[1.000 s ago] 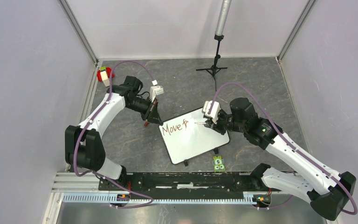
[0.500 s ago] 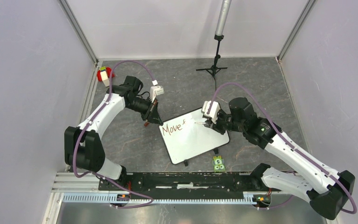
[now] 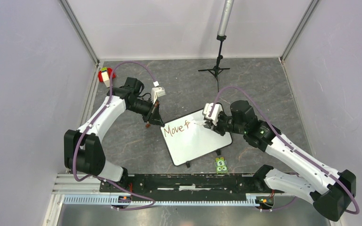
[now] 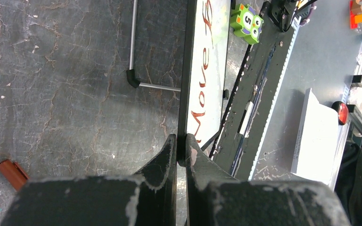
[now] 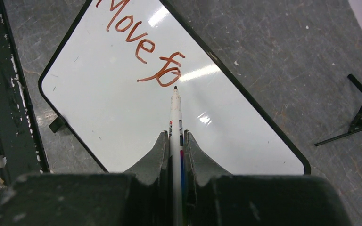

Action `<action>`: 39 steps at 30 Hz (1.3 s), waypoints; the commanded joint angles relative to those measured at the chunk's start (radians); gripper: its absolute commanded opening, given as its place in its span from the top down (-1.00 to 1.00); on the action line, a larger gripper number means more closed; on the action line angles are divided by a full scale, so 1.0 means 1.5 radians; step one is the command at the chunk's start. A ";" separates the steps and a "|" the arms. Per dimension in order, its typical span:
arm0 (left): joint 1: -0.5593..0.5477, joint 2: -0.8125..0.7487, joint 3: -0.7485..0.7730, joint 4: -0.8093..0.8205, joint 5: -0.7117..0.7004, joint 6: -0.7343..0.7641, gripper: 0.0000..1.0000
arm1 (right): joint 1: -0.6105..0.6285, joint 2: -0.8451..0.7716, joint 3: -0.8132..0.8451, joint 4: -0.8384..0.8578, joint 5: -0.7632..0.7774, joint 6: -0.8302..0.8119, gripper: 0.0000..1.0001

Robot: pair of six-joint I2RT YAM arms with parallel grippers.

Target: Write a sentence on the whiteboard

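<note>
Two grippers engaged. Nearest: green numbered block (image 3: pixel 221 164), just beside whiteboard (image 3: pixel 194 143). Mid-table, whiteboard stood between arms; sentence (image 3: pixel 176 128) read "Move" plus unfinished second word. Beyond, right gripper (image 5: pixel 175 137) pinched marker (image 5: pixel 175 108), tip at last stroke. Opposite, left gripper (image 4: pixel 181 141) clamped whiteboard rim. Farthest: tripod (image 3: pixel 215 69).

Right claw (image 3: pixel 210 123) slightly farther left

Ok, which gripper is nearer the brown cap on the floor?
Left. The left gripper clamps the whiteboard rim beside the cap; the right gripper holds the marker across the board from it.
</note>
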 commanded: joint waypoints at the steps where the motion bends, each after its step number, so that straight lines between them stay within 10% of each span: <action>1: -0.010 -0.009 -0.024 -0.035 -0.051 0.011 0.95 | 0.001 0.000 -0.010 0.084 0.020 -0.002 1.00; 39: -0.048 0.020 0.010 -0.035 -0.078 0.009 0.95 | 0.022 0.071 0.004 0.103 0.053 -0.011 1.00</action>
